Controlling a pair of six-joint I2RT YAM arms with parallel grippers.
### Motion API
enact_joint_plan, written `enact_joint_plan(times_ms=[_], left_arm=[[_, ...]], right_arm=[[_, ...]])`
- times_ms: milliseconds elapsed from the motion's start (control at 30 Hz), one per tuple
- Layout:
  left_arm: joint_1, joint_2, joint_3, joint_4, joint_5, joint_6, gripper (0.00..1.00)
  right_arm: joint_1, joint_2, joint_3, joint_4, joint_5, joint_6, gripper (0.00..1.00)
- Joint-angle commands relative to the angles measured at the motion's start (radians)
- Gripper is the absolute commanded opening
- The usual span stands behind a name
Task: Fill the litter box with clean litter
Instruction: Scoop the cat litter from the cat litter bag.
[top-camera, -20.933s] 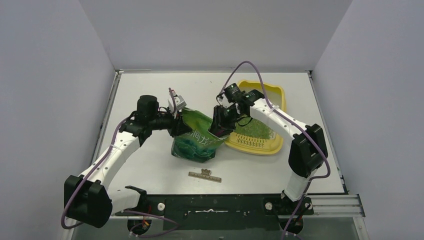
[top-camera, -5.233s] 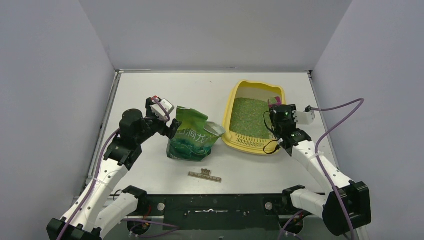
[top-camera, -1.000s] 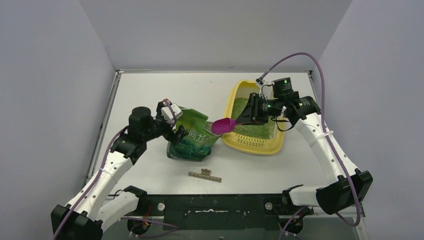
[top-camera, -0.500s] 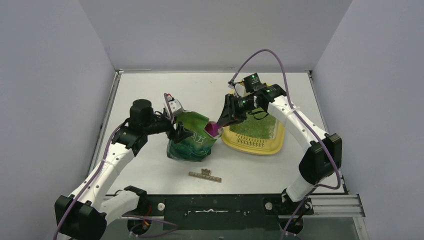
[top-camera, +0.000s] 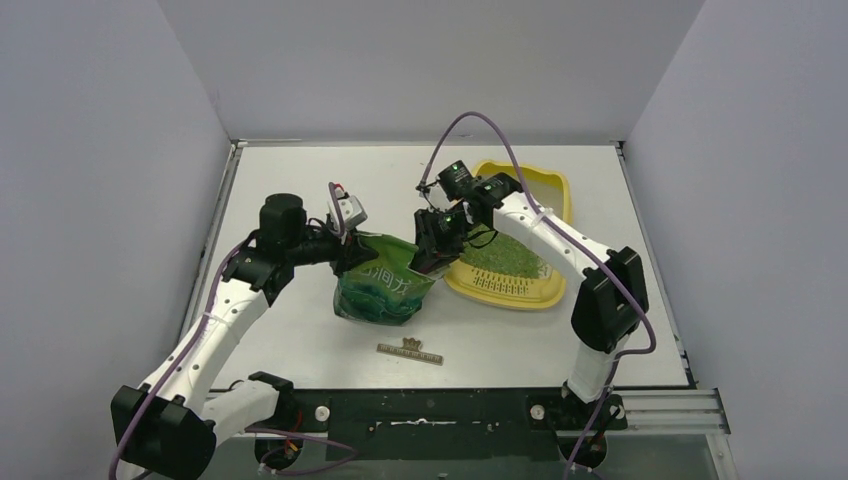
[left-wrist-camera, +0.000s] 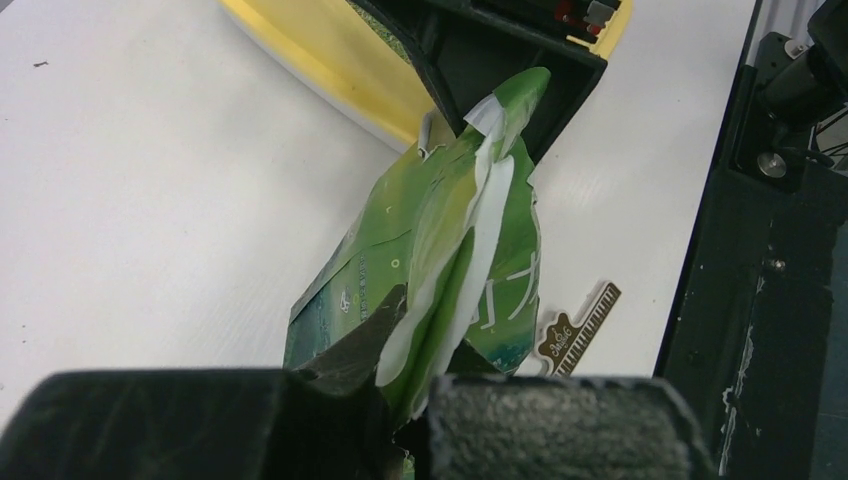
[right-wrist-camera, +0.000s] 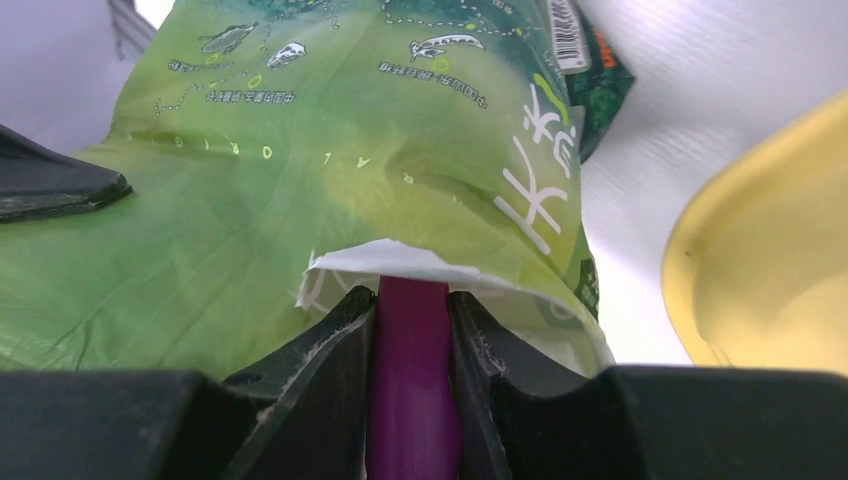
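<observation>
Now gripping the magenta scoop (right-wrist-camera: 410, 400) by its handle with the right hand (right-wrist-camera: 412, 300), fingers closed tight on either side of it. Cannot see the scoop's bowl: hidden past the torn white lip of the green bag (right-wrist-camera: 300, 150) straight ahead of that hand, with the crumpled front flap standing in the way. Clamped shut with the left hand (left-wrist-camera: 408, 378) on the bag's top edge at the side opposite the right hand, holding it upright on the bench (top-camera: 300, 180). Just beside and behind the right hand, apart from the fingers: the pale yellow litter box (top-camera: 556, 186), its floor covered by clean litter (top-camera: 510, 255). Beyond the bag's foot, on the side away from both hands, a small ruler-like strip (top-camera: 410, 350) lying flat. Compared with a second ago: scoop no longer carried in the open beside the box, now sunk into the bag's mouth; same left-hand pinch on the bag as before.
</observation>
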Motion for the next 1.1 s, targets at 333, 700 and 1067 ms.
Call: enact_joint_plan(times_ms=[333, 700, 1067], left_arm=[[-0.011, -0.004, 0.042, -0.016, 0.067, 0.031, 0.0], [-0.025, -0.017, 0.038, -0.049, -0.044, 0.066, 0.0], [-0.047, -0.002, 0.048, -0.081, -0.065, 0.083, 0.0]], right_arm=[[0.036, 0.05, 0.201, -0.266, 0.332, -0.104, 0.0], [0.076, 0.132, 0.144, -0.104, 0.297, 0.001, 0.0], [0.015, 0.029, 0.1, -0.051, 0.293, -0.016, 0.0]])
